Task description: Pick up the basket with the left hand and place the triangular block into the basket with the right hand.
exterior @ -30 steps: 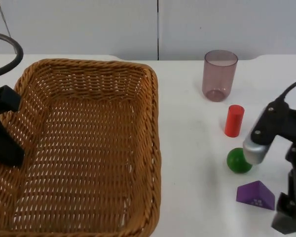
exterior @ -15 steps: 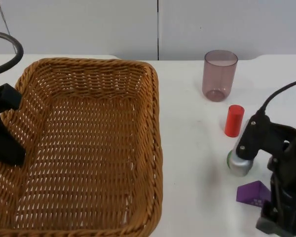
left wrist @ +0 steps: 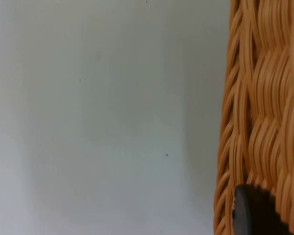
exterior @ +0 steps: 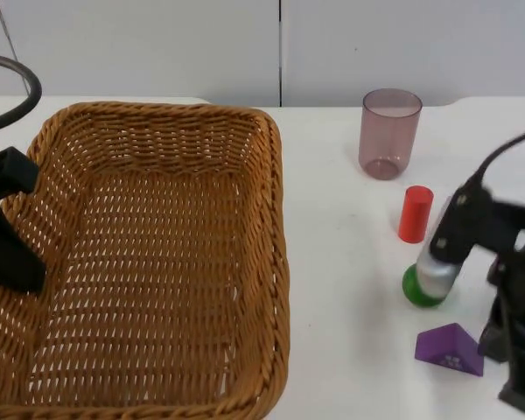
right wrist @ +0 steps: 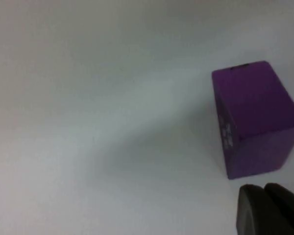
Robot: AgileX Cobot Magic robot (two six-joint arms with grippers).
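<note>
On table point(exterior: 350, 262), purple prism point(exterior: 451, 349) ridge-up

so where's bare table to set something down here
Free: the white strip between the wicker basket and the blocks, and ahead of the purple cup. Crowded: red cylinder, green ball, purple triangular block, right gripper.

— Setting? Reads as a lab or test bench, not a home.
— Evidence?
— Bare white table top point(exterior: 341, 262) ending at a plain grey partition wall point(exterior: 157, 48) with one vertical panel seam. Black robot arm point(exterior: 486, 232) over it.
— Props?
— Sparse, staged set: wicker basket point(exterior: 276, 262), purple triangular block point(exterior: 451, 348), green ball point(exterior: 411, 289), red cylinder point(exterior: 415, 213), tinted plastic cup point(exterior: 389, 133). Toy shapes laid apart on the white surface.
</note>
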